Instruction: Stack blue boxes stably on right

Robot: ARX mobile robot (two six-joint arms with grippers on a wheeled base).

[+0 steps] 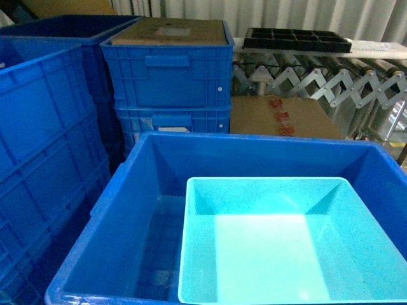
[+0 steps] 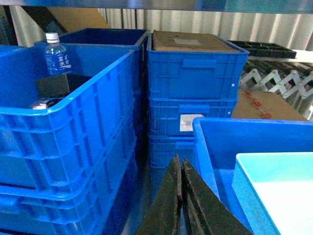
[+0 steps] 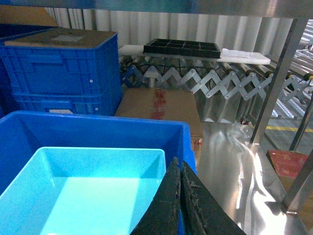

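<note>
While both my grippers, left and right, hold empty with dark textured fingers pressed together, the smooth pale turquoise tapered plastic tub sits nested inside the thick-rimmed royal-blue plastic bin, lower right of the head frame.

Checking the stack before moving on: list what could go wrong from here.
The pale tub sits inside the big blue bin pushed toward its right side, with a wide gap on the left, so it could slide or tilt if jostled. Both the left gripper and the right gripper are shut and empty, hanging close to the bin's rim; either might bump it.
</note>
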